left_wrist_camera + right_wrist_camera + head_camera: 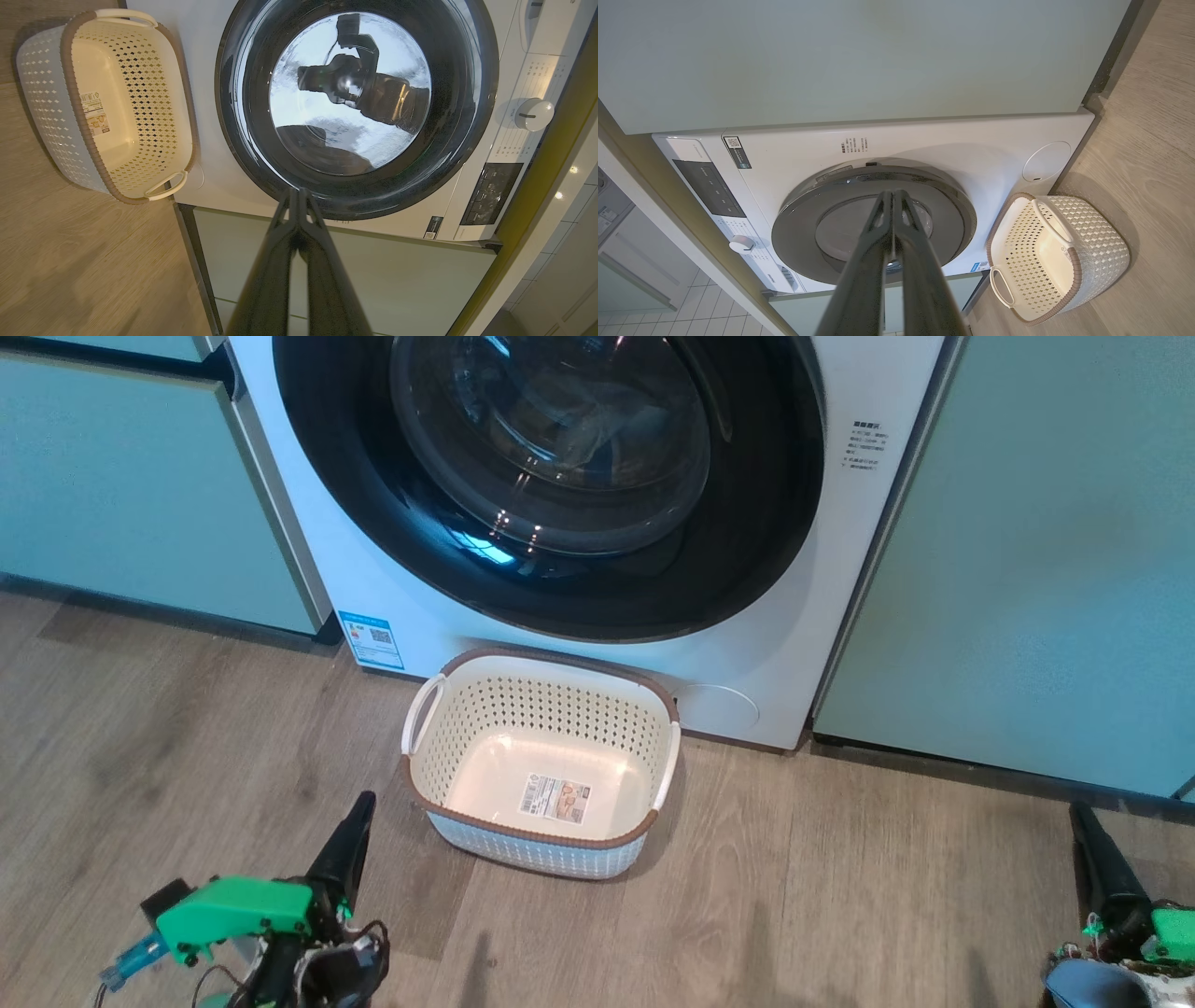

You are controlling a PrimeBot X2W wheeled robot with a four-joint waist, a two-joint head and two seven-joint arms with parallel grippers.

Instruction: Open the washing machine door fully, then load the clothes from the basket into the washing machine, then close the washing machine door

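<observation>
Where the left arm rests: the left gripper [360,810] hangs low over the wood floor [168,728], its dark fingers pressed together on nothing and pointing toward the machine.
Blue label [372,639]: low on the white front, just left of the basket.
Basket [551,709]: stands on the floor, close against the foot of the washing machine [392,569]. It is empty down to the sticker on its bottom, and its long axis runs side to side, parallel to the machine's front.
Clothes: none lie in the basket. A pale fold [597,439] shows behind the glass, but whether it is a garment or a reflection cannot be told.
Washing machine door [766,523]: lies flush against the front, so it appears shut. It is ahead of and above both grippers, and roughly midway between them.
Door notch [873,164]: a small mark on the rim toward the right cabinet [1046,569]. This is probably the latch side, so the right arm is the nearer one for any pull.
Right gripper [1083,817]: low at the far right and well apart from the basket, with its fingers closed on nothing.
Stage, as judged: loading and closing look done. If the drum is in fact empty, the door comes first.
</observation>
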